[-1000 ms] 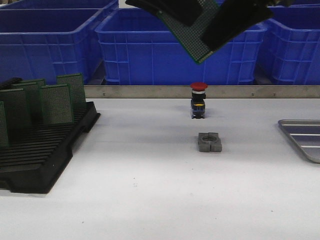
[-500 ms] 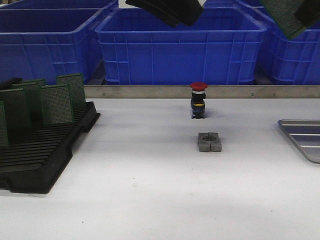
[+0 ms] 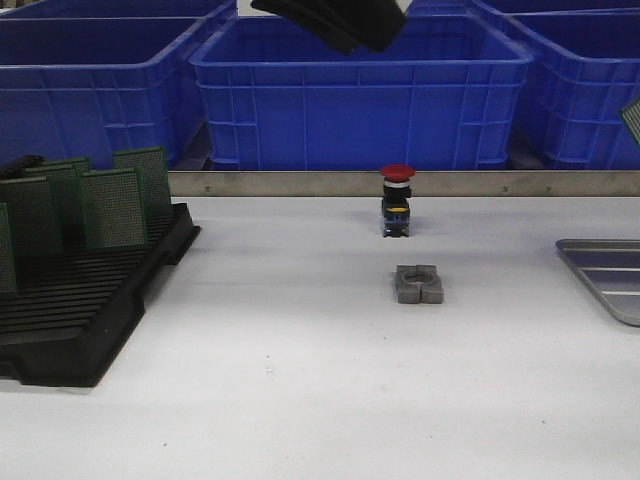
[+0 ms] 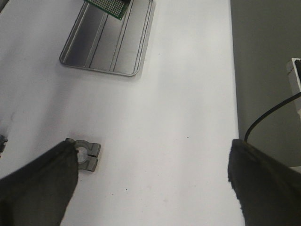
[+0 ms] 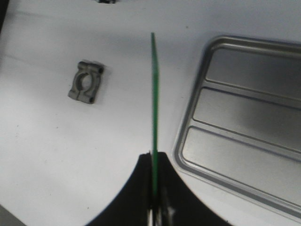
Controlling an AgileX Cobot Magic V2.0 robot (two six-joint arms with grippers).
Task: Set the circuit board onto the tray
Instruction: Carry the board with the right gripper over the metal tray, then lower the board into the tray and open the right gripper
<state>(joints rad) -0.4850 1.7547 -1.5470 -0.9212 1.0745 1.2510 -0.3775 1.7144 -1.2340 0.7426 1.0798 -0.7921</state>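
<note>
White table; right tool pinches circuit board edgewise

Tray floor bare, open from above. Metal clamp block mid-table, well apart at tray's 9 o'clock; red-capped button behind it at 12. Black rack with upright boards far left.
</note>
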